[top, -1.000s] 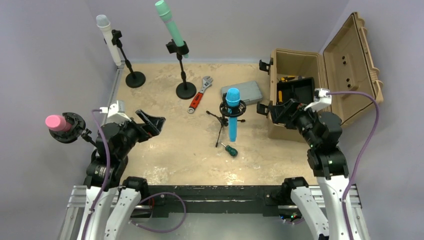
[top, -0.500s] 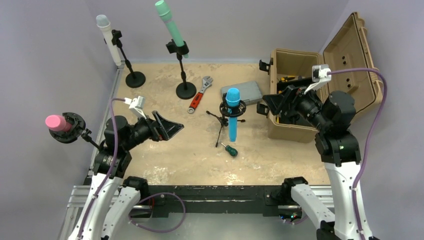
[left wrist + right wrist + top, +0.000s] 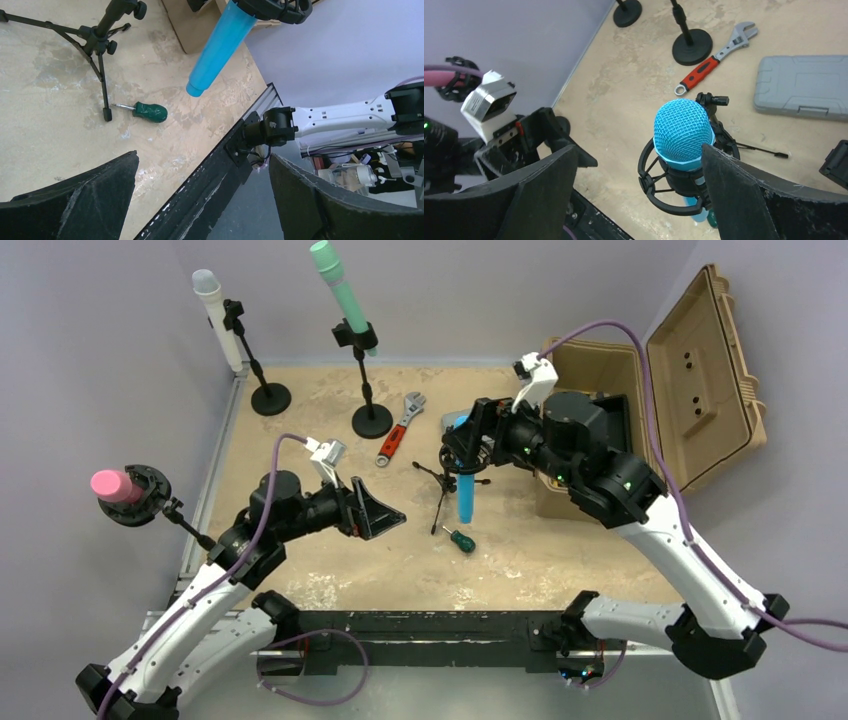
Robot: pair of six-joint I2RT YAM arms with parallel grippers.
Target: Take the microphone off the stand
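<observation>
microphone [image 3: 466,495], blue, sits in the ring clip of a tripod stand [image 3: 96,41] near the middle of the bench, with a screwdriver [image 3: 150,111] lying just beside one stand leg. right gripper [image 3: 638,150] hovers at the microphone head, fingers spread wide and holding nothing; contact with the head cannot be told. left gripper [image 3: 202,157] hangs nearer the near edge, apart from the stand, fingers wide and empty.

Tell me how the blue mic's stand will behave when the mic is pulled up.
Likely to tip: the stand is a thin-legged tripod, and the mic sits high in its mount. Probably light, so it may lift along with the mic.
</observation>
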